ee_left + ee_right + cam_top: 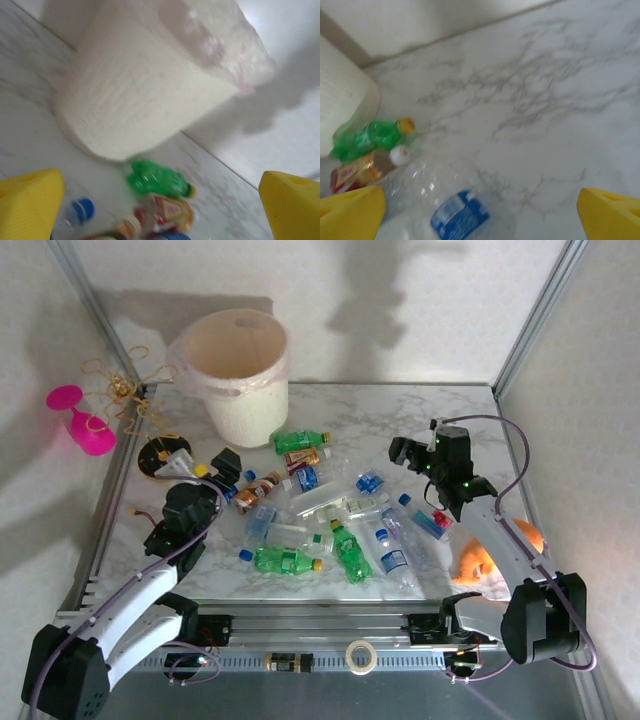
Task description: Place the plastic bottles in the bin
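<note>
The marble worktop (pixel 400 410) carries the bin and the bottles. The bin (pixel 245 390) stands upright at its back left, liner folded over the rim; nothing shows inside it. In the left wrist view its wall (pixel 145 100) looms close, and its edge (pixel 340 100) shows at the left of the right wrist view.

The left arm (pixel 150 580) reaches to the left edge of the bottles, jaws wide apart and holding nothing, yellow fingertips (pixel 27 202) at the frame's corners. The right arm (pixel 500 530) hangs over bare worktop at the heap's back right, jaws likewise apart and empty, fingertips (pixel 612 212) spread wide.

The bottles (pixel 320 510) lie scattered mid-worktop, all outside the bin. A green one (pixel 300 441) lies nearest the bin, just in front of it (pixel 155 179) (pixel 367 137), with a red-labelled one (pixel 305 458) (pixel 165 212) beside it. A clear blue-labelled bottle (pixel 457 215) lies below the right jaws.
</note>
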You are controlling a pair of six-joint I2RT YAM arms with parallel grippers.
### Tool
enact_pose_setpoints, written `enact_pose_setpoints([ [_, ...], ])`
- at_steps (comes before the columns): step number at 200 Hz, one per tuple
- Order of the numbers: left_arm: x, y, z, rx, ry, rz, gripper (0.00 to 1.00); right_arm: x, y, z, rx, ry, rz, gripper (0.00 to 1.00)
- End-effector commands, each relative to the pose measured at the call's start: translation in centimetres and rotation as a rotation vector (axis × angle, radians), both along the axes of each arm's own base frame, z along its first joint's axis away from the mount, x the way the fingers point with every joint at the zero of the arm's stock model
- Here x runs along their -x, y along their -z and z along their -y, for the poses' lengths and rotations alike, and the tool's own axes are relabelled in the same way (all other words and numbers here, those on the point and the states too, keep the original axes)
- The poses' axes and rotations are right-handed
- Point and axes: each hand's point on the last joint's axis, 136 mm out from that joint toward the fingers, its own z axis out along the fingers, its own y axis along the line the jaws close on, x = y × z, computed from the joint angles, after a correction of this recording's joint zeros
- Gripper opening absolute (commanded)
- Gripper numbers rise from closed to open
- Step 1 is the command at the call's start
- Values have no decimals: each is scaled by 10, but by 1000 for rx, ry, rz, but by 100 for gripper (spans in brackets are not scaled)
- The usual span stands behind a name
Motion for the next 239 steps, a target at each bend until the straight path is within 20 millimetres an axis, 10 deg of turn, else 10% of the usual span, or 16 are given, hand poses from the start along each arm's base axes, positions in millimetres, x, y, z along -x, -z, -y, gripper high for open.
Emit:
enact_pose_setpoints([
  [1,2,12,36,54,124,-66,100,44,17,-13,0,-72,-225,99],
  [115,-23,35,164,-130,478,-151,99,93,75,57,409,179,-563,99],
  [239,-7,52,141,-142,422,-186,100,61,150,52,483,123,-663,96],
])
